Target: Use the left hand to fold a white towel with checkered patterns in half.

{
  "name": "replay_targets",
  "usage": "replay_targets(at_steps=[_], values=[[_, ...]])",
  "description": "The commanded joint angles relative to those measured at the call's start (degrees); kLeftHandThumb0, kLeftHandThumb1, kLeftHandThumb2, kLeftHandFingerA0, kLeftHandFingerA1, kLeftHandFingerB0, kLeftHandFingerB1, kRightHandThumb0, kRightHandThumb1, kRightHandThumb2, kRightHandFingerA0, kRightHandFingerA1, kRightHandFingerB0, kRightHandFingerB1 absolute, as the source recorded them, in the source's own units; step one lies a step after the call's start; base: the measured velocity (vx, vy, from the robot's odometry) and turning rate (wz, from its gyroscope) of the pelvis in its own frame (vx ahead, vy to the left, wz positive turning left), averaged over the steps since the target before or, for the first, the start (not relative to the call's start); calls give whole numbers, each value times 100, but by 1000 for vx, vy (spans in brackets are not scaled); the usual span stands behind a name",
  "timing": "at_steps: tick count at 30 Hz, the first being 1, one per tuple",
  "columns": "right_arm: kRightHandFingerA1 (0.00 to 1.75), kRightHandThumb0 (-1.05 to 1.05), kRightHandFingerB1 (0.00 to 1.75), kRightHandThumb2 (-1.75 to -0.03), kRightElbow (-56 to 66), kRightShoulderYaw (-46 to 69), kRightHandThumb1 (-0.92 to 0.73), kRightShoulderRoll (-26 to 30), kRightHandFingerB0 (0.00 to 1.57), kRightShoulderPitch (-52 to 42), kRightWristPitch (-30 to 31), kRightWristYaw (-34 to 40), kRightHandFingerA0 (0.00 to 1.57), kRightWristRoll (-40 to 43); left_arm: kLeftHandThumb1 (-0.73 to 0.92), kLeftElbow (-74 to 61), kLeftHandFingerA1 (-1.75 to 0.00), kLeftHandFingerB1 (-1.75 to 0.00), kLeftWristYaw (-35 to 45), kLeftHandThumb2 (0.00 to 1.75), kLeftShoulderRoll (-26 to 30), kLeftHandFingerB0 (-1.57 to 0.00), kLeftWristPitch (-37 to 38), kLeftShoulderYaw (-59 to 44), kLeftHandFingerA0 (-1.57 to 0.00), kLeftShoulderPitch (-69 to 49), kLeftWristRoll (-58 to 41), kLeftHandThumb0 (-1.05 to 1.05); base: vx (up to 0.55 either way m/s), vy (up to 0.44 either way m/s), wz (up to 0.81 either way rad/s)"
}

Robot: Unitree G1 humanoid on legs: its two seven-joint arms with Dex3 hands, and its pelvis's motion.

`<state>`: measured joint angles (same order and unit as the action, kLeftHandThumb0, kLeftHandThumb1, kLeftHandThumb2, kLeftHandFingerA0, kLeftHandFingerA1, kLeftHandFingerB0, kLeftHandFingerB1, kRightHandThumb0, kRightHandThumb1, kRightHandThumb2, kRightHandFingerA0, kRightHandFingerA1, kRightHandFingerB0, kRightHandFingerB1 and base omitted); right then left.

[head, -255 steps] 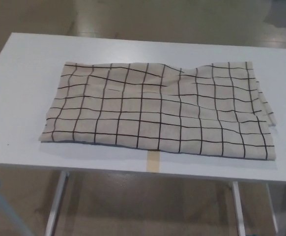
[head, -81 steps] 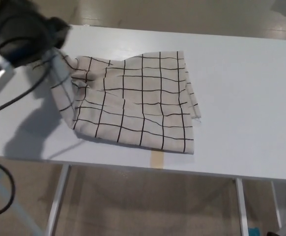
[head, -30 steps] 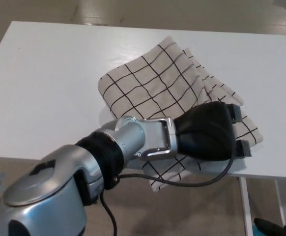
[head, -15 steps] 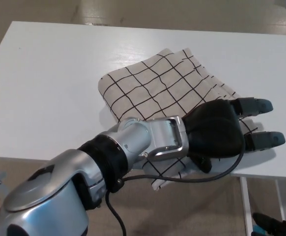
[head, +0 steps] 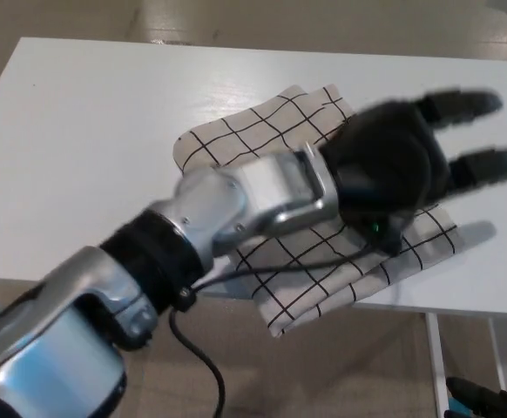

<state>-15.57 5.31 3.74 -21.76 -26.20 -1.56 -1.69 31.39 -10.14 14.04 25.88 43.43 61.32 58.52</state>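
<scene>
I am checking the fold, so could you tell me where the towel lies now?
In the head view, the checkered towel lies folded near the white table's front edge, one corner overhanging, beneath the raised open left hand.

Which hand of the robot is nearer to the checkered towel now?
Left. The left hand is open and raised well above the towel, over its right part, holding nothing. The right hand is partly in view.

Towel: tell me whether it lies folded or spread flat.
Folded. The towel sits as a compact doubled stack with layered edges on the table, one corner overhanging the front edge; the open left hand hovers above.
</scene>
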Motion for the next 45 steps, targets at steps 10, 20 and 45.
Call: replay_targets(at_steps=[10, 20, 45], values=[[58, -40, 48, -59, 653, 503, -64, 296, 52, -98, 562, -47, 40, 477, 27, -5633, -52, -50, 3685, 84, 3341, -12, -1434, -4035, -11, -2605, -6496, -22, 0, 0, 0], [56, -42, 45, -59, 1375, 886, -65, 331, 50, -238, 1141, 57, 39, 760, 38, -6067, -36, -38, 5549, 66, 3316, -26, -1528, -6829, -12, -7412, -9446, -57, 0, 0, 0], [64, -34, 51, -58, 1491, 1160, -63, 217, 58, -644, 1001, -142, 49, 955, 46, -4903, -35, -34, 7588, 55, 3186, -42, -1132, -7307, -35, -10508, -9709, -70, 0, 0, 0]])
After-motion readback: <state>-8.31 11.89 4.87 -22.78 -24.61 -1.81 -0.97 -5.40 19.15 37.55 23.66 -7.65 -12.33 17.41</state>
